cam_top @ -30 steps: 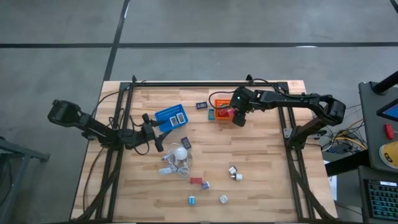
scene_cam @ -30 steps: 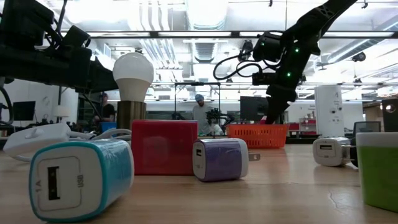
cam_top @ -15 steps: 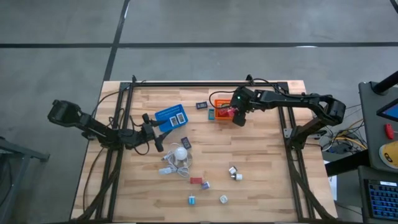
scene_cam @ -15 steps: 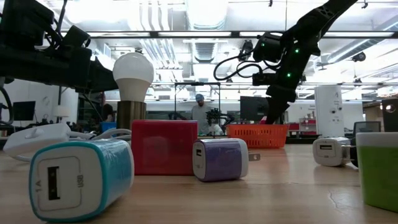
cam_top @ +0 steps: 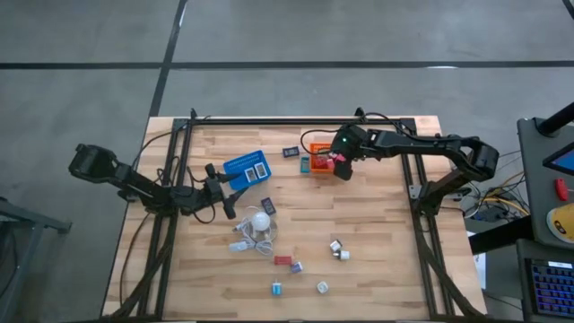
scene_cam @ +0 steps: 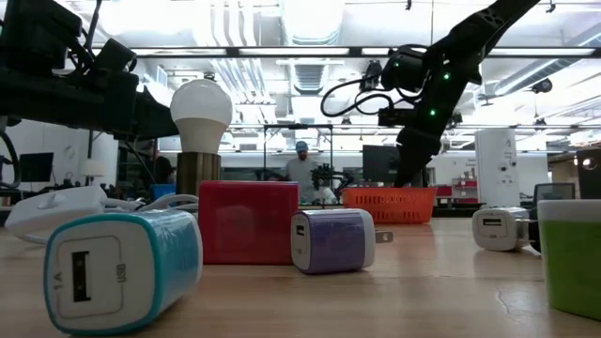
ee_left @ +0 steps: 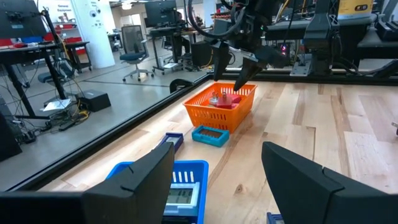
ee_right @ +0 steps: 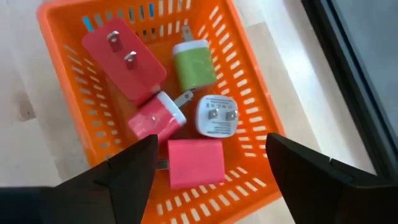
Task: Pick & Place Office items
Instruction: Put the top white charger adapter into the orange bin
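Note:
An orange mesh basket [cam_top: 317, 160] stands on the table at the far middle. It holds several office items: red plug blocks, a green one, a white cube [ee_right: 216, 116] and a pink-red block [ee_right: 194, 163] lying flat on the basket floor. My right gripper [ee_right: 211, 144] hangs open just over the basket [scene_cam: 388, 204], fingers slanting down, with nothing between them. My left gripper [cam_top: 230, 191] waits open and level near the blue basket [cam_top: 247, 169], which holds white pieces with grey displays.
Loose items lie near the front edge: a red block [cam_top: 282, 261], a teal piece [cam_top: 277, 288], white cubes [cam_top: 339, 249]. A white bulb [cam_top: 260, 221] with its cord lies mid-table. A bluish piece [cam_top: 305, 164] and a dark one [cam_top: 291, 152] sit by the orange basket.
My right gripper has opened over the orange basket without leaving its place, letting go of a red piece that was between its fingers. My left arm has kept still.

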{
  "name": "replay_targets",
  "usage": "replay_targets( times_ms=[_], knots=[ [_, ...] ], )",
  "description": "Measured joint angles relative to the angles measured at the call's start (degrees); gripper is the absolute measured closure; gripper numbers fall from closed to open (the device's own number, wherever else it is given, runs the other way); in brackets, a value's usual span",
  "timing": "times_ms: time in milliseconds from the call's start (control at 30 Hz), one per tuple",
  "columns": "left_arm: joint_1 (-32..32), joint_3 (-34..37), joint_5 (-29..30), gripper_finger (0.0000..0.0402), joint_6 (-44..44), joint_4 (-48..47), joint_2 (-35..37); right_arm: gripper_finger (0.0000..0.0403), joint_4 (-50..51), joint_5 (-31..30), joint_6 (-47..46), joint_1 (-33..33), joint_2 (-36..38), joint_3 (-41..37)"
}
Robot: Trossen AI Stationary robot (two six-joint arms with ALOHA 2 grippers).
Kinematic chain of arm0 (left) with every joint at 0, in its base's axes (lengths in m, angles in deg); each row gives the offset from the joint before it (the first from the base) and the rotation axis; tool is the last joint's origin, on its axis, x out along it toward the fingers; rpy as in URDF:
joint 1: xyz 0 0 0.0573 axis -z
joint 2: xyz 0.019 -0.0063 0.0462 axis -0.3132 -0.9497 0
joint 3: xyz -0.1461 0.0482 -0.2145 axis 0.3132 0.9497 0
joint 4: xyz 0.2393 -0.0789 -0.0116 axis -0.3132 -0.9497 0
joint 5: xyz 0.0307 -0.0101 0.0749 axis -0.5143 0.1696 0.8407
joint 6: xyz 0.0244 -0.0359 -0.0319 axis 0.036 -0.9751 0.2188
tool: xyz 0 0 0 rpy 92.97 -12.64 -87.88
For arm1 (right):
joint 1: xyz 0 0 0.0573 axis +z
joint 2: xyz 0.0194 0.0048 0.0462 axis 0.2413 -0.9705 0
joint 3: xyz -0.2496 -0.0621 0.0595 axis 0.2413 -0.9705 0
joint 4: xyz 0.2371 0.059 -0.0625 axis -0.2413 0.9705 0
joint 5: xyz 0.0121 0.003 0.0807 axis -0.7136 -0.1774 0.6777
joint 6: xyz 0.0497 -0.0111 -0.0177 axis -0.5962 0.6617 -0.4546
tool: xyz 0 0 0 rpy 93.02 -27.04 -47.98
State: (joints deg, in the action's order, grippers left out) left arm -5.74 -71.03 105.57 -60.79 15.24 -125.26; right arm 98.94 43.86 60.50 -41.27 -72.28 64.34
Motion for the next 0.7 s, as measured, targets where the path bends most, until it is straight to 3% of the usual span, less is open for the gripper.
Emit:
replay_targets(
  times_ms=[233, 700],
  knots=[
    [0.02, 0.0, 0.0, 0.0154, 0.0, 0.0, 0.0, 0.0128, 3.73, 0.4, 0.46, 5.44, 1.35, 0.0],
    [0.0, 0.0, 0.0, 0.0154, 0.0, -0.02, 0.0, 0.0136, 11.06, 0.97, -7.23, 28.88, 7.61, 0.0]
  ],
)
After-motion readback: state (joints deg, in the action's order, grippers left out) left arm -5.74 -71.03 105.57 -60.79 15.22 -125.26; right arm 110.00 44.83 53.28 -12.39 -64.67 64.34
